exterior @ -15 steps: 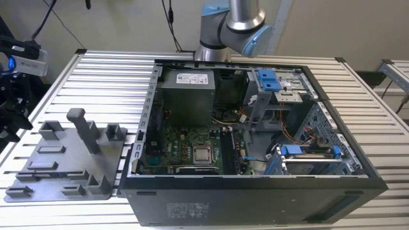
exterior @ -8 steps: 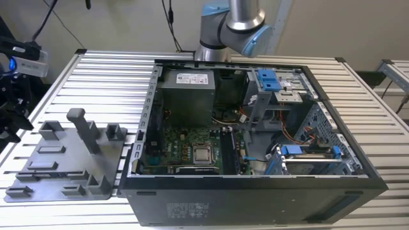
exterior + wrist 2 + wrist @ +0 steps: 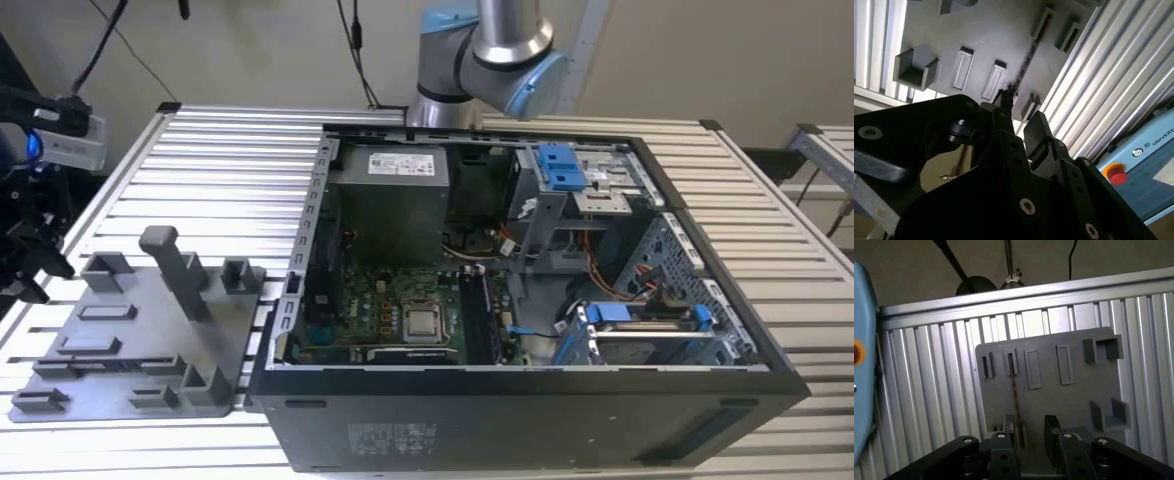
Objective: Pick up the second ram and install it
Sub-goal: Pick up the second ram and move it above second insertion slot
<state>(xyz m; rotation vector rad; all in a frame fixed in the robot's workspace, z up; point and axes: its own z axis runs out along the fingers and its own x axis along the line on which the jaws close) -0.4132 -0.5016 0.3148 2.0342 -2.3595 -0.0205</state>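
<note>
exterior view, from its left: grey fixture tray [image 3: 120, 320] lies flat on the slatted aluminium table [image 3: 227, 170], just beside the open computer case [image 3: 534, 420]. the tray carries raised pockets, narrow slots and one upright post [image 3: 167, 265]. judged purpose: each pocket keeps a part in a fixed pose for the arm.

the second ram [image 3: 1015, 390] stands on its long edge on the tray. its far end is caught in a narrow slot pocket [image 3: 1010, 361], so the thin edge faces up and both flat faces are free for a pinch. in the second wrist view the strip runs edge-on across the tray toward the fingers.

gripper [image 3: 1030, 422] hangs over the tray's near end, jaws released. the two dark fingers [image 3: 1050, 427] stand apart, with a gap much wider than the strip. the strip's near end lies well below the fingers and touches neither. nothing is clamped. the ram sits in its fixture, so i judge the pick-up not yet done.

exterior view's right: the case lies on its side, panel off, opening upward, which gives access from above. inside:
- power supply [image 3: 387, 195] at the rear
- green motherboard [image 3: 360, 310] on the floor
- bare silver cpu [image 3: 424, 322] on the board
- dark memory slots [image 3: 474, 315] just beside the cpu; cannot tell whether any is filled
- blue drive brackets [image 3: 561, 165] toward the right
</note>
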